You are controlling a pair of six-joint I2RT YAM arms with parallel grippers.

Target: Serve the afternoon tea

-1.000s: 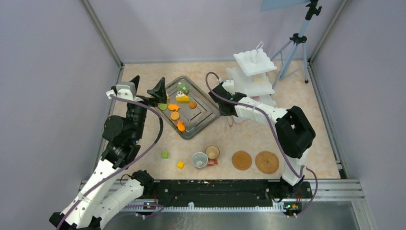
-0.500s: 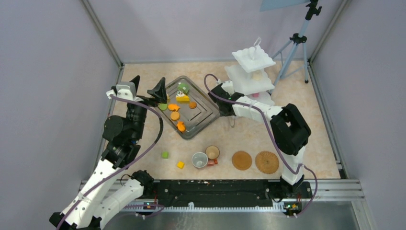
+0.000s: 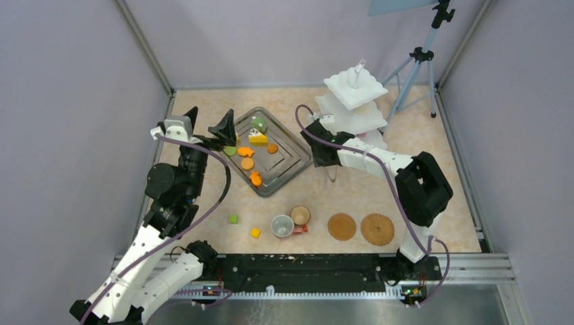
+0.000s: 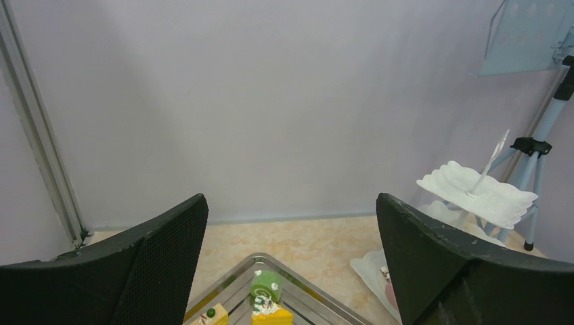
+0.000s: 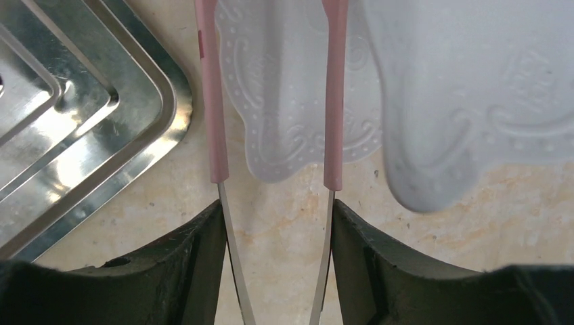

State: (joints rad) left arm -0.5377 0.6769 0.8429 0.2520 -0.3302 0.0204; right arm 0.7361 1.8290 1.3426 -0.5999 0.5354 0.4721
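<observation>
On the beige marbled tabletop inside lilac walls, small toy pastries lie in the grey steel tray, left of the far white three-tier stand, while the left gripper gapes empty and the right gripper clasps pink-sleeved metal tongs, their tips cut off.

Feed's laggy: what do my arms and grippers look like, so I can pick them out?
The left arm and right arm are white shells with chunky black joints, a purple cable looping along each. Left gripper and right gripper have broad black fingers with textured faces.
</observation>
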